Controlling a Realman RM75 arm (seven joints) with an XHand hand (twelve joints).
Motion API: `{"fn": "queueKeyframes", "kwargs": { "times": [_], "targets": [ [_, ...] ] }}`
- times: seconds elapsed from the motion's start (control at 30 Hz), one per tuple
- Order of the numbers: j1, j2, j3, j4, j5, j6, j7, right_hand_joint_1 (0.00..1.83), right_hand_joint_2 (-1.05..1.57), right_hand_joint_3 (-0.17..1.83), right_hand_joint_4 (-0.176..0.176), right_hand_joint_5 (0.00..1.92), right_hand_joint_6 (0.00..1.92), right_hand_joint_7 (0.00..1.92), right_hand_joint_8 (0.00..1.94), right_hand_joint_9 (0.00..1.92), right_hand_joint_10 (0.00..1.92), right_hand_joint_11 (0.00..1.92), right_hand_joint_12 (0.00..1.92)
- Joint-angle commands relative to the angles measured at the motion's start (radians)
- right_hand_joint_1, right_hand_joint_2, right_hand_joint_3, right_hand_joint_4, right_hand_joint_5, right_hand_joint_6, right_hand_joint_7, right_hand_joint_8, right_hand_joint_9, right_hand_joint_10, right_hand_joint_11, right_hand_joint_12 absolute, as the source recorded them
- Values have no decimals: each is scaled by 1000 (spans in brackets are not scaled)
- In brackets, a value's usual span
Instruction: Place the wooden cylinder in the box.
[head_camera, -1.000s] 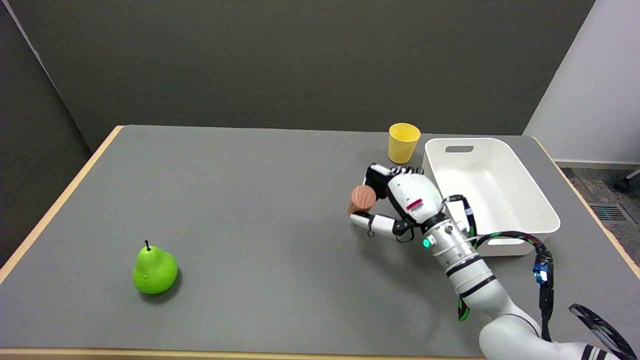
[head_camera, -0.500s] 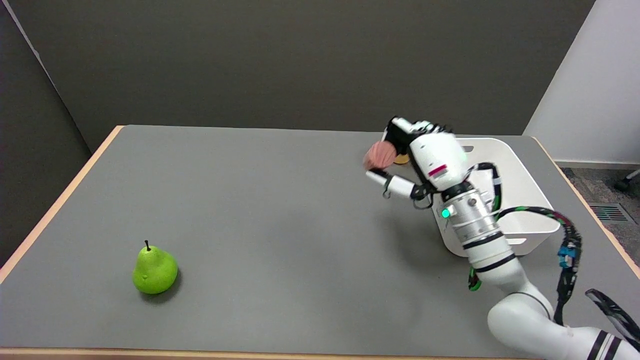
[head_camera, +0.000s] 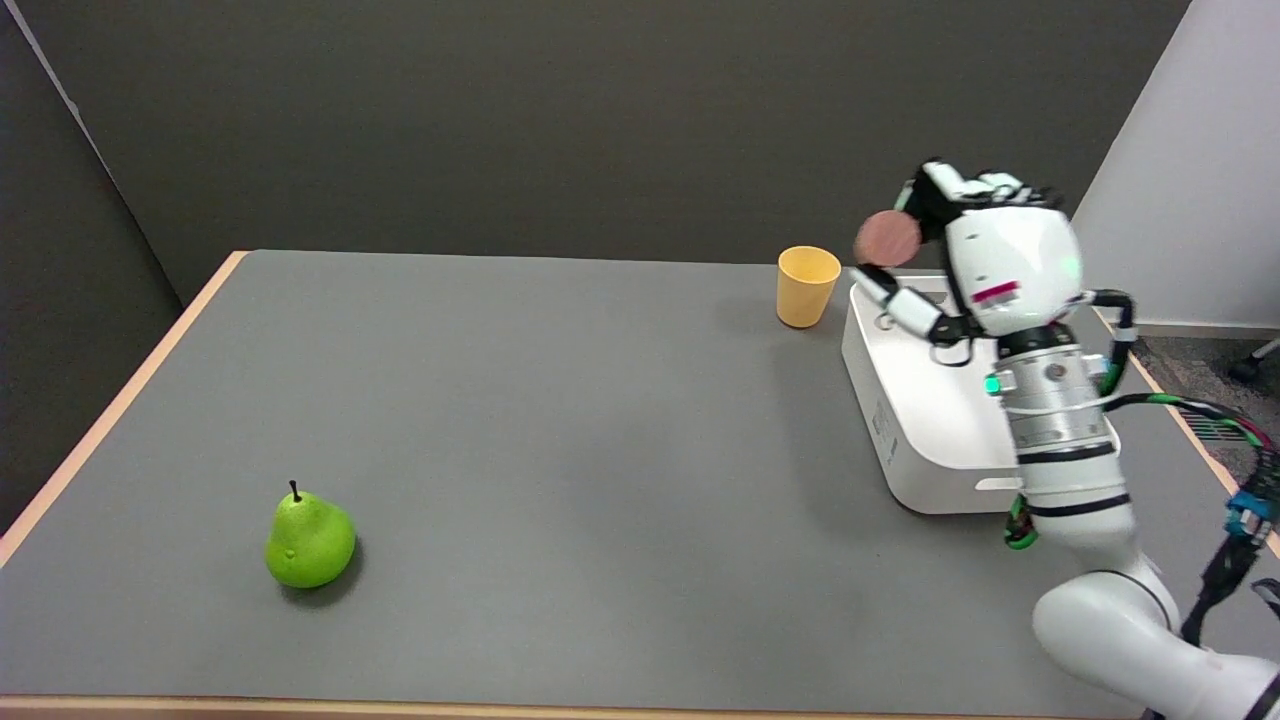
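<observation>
Running along the near side, the table's (head_camera: 560, 480) pale wooden edge frames a wide grey top with much open room across its left and middle. A green pear (head_camera: 309, 538) stands alone near the front left corner, well apart from everything else. At the lower right the white arm (head_camera: 1075, 470) rises from the picture's corner, its base cut off by the frame, and it hides the near right part of the white box (head_camera: 925, 440). A small label on the box's left wall is too small to read. Above the box's far left rim, the right hand (head_camera: 985, 265) holds the wooden cylinder (head_camera: 887, 238) in the air, pinched between thumb below and fingers above; the cylinder is blurred. A red mark on the hand's back cannot be read. Just left of the box, near the far edge, stands a yellow cup (head_camera: 806, 285).
</observation>
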Motion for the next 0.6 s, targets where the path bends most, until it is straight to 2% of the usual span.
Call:
{"fn": "queueKeyframes", "kwargs": {
  "times": [0.03, 0.47, 0.5, 0.57, 0.6],
  "targets": [
    [-131, 19, 133, -114, 235, 160, -130, 1174, 1088, 318, -72, 636, 1574, 888, 1223, 798, 1301, 622, 1659],
    [-94, 21, 69, -203, 286, 160, -100, 1175, 1079, 334, -69, 641, 1573, 889, 1225, 789, 1313, 611, 1662],
    [-92, 21, 68, -205, 286, 159, -87, 1128, 1082, 350, -49, 647, 1566, 869, 1189, 774, 1311, 603, 1668],
    [-88, 21, 61, -212, 292, 156, -70, 918, 1112, 399, 39, 663, 1540, 773, 1015, 703, 1279, 572, 1684],
    [-85, 21, 55, -214, 296, 156, -67, 906, 1138, 362, 42, 645, 1552, 742, 958, 680, 1257, 562, 1686]
  ]
}}
